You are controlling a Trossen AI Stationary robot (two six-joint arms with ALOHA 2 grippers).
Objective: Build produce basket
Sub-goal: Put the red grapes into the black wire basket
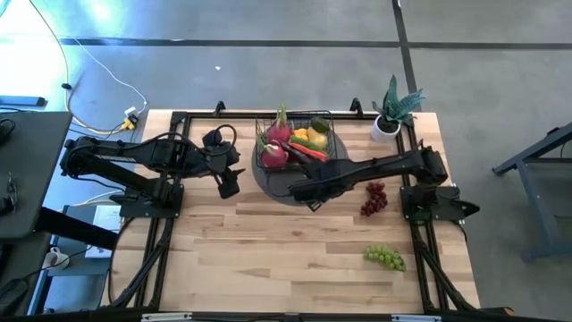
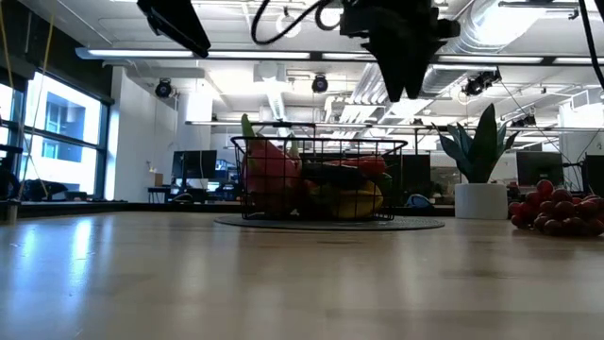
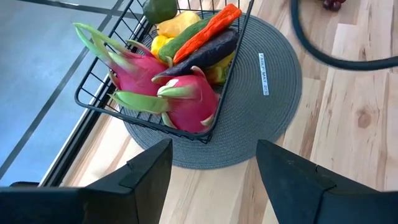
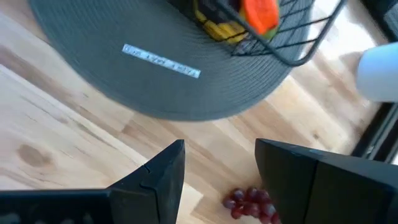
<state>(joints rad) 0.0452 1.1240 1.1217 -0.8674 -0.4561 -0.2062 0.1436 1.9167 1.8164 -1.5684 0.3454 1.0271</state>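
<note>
A round grey mat [image 1: 284, 186] (with a small white label) lies on the wooden desk [image 1: 268, 250]; a potted plant [image 1: 393, 109] stands at the far corner.

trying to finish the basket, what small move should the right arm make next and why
Probably swing the open, empty right tool from the mat edge over to the red grapes lying just beside it on the table. The red and green grapes are the only produce outside the basket, and red is closer.

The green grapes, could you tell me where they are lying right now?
In the high view, the green grapes lie on the table's right side near its front edge, below the red grapes, outside the basket.
</note>
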